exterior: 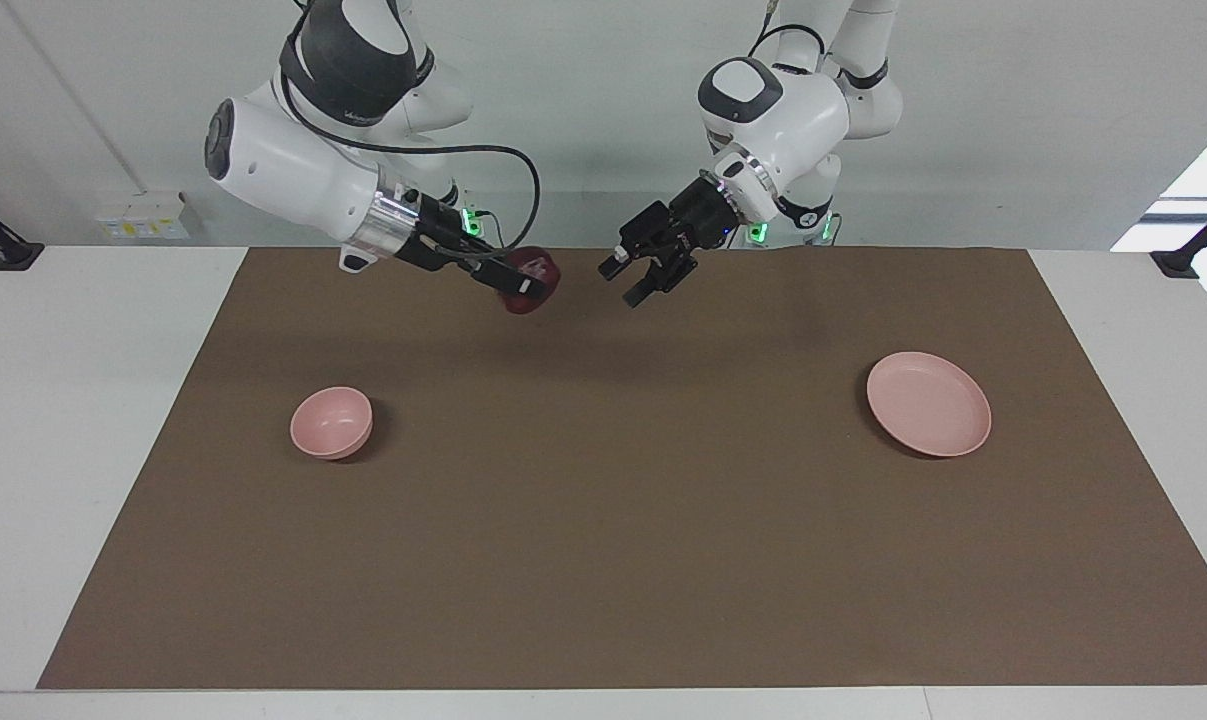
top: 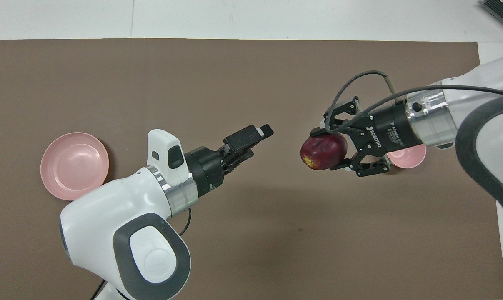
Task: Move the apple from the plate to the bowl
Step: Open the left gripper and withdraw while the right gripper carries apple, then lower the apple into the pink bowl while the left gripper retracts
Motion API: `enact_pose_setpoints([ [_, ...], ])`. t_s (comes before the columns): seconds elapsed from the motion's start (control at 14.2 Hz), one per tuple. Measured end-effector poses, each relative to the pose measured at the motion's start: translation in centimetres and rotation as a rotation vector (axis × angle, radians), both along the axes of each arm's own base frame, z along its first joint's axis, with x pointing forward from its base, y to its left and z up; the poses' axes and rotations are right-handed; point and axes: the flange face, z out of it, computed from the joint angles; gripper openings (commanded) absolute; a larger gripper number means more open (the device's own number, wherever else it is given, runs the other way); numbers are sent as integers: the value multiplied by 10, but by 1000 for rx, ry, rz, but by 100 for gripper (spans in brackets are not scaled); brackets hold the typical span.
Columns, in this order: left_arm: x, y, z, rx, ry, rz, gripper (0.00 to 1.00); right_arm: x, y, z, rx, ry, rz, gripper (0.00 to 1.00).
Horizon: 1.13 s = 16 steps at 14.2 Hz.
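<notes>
We see the right gripper point(exterior: 523, 281) pinching the apple point(exterior: 530, 279) over the brown mat point(exterior: 603, 560) (bowl point(exterior: 331, 422) near below it); left gripper point(exterior: 635, 276) spread empty, arm raised mid-table; plate point(exterior: 929, 403) bare.

One high camera faces the robots, another looks down over them; both share the brown mat point(exterior: 603, 520).

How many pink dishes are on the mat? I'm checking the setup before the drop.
2. The flat round pale pink plate lies toward the left arm's end; the small deep pale pink bowl lies toward the right arm's end. None seems hidden.
</notes>
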Motion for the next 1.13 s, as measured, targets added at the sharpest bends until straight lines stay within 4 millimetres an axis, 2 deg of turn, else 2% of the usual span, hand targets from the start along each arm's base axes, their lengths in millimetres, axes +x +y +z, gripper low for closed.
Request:
enact_pose_setpoints([
  [0.21,2,5,-11,81,-11,-65,100,2,-51,-11,-141,-99,121,0],
  [0.42,17,33,-24,188,6,-176,100,3,-85,-23,-231,-174,256,0],
  [0.64,36,89,-38,433,49,-360,100,6,-126,-52,-299,-229,449,0],
  [0.78,40,126,-48,634,90,-470,100,16,-152,-76,-344,-273,540,0],
  [0.99,49,172,-53,841,112,-514,100,31,-168,-110,-413,-327,628,0],
  [1.13,59,203,-45,949,117,-514,100,40,-174,-131,-431,-361,674,0],
])
